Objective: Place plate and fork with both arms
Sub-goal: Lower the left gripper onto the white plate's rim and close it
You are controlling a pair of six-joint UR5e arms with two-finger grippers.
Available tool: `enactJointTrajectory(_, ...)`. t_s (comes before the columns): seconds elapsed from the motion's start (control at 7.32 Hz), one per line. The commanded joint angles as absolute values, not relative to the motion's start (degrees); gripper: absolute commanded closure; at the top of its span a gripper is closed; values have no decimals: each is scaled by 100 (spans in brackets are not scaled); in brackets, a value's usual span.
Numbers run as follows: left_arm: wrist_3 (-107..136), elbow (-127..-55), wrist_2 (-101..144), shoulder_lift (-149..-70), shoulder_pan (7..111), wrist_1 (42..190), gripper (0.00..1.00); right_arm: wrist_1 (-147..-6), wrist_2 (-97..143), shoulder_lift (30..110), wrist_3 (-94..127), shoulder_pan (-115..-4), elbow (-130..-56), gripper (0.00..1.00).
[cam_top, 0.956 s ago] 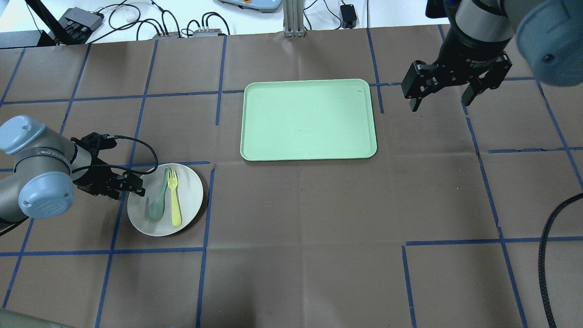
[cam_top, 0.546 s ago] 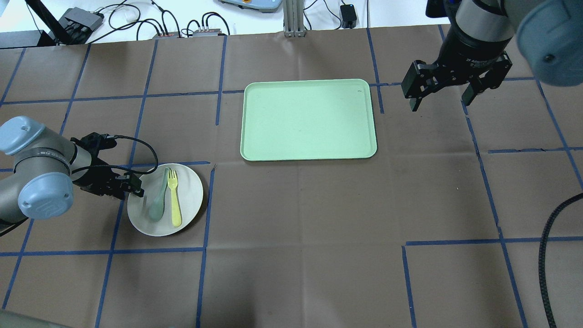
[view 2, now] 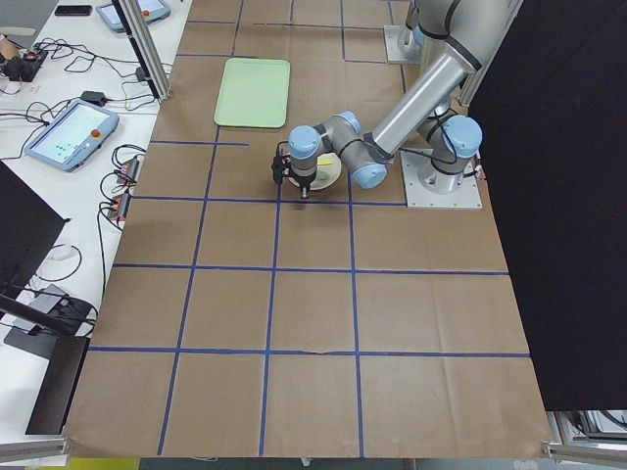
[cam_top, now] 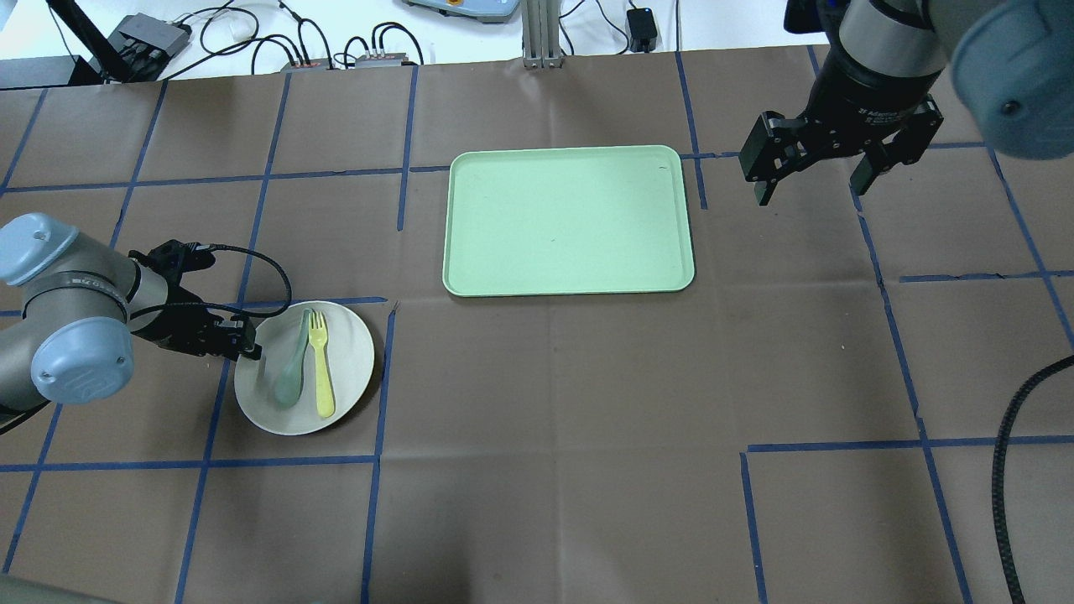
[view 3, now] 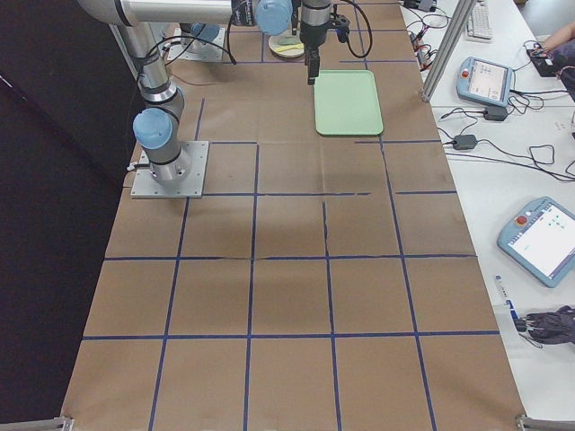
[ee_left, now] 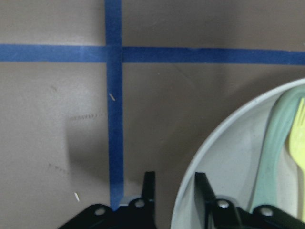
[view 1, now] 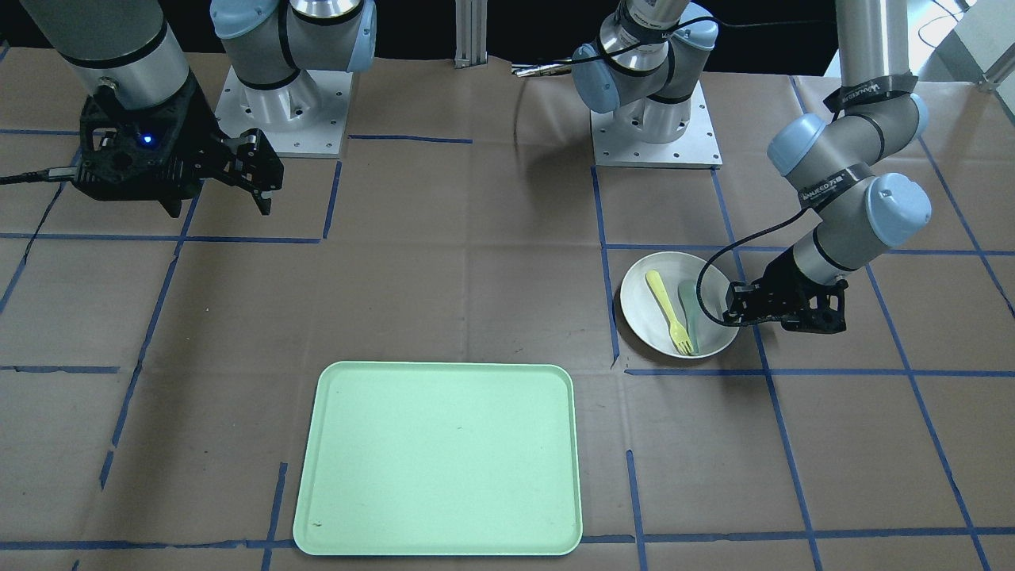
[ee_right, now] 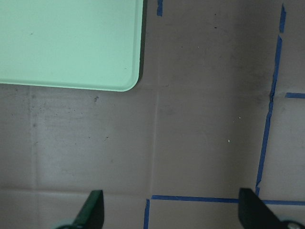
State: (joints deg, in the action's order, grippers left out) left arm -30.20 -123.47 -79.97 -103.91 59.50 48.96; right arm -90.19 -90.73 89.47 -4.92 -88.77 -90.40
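The off-white plate (cam_top: 348, 352) lies on the brown table at the left, with the pale-yellow fork (cam_top: 320, 369) on it. In the front view the plate (view 1: 638, 313) and the fork (view 1: 664, 305) show at the right. My left gripper (cam_top: 250, 346) is low at the plate's left rim. In the left wrist view the gripper (ee_left: 175, 191) stands astride the rim of the plate (ee_left: 228, 162), one finger inside and one outside, jaws narrow with a small gap left. My right gripper (cam_top: 812, 191) hangs open and empty above the table, right of the tray.
A grey-green spoon (cam_top: 292, 369) lies on the plate beside the fork. The mint-green tray (cam_top: 570, 222) sits at the table's far middle; its corner shows in the right wrist view (ee_right: 66, 43). A black cable (cam_top: 1007, 470) hangs at the right edge.
My left gripper's finger over the plate has drawn back toward the rim, so the jaws have narrowed. The plate, fork and right arm have barely moved.
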Motion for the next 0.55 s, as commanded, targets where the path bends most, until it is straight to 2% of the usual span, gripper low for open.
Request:
enactJointTrajectory(0.0,-3050,-12340,-7972,-10362,5941,4896,91,-9018,-9070,8947,-492,-8877,-9044,0)
enactJointTrajectory(0.41,-3050,-12287,-7473,-10266,5950,4896,95,-9026,-9070,8947,-492,-8877,-9044,0)
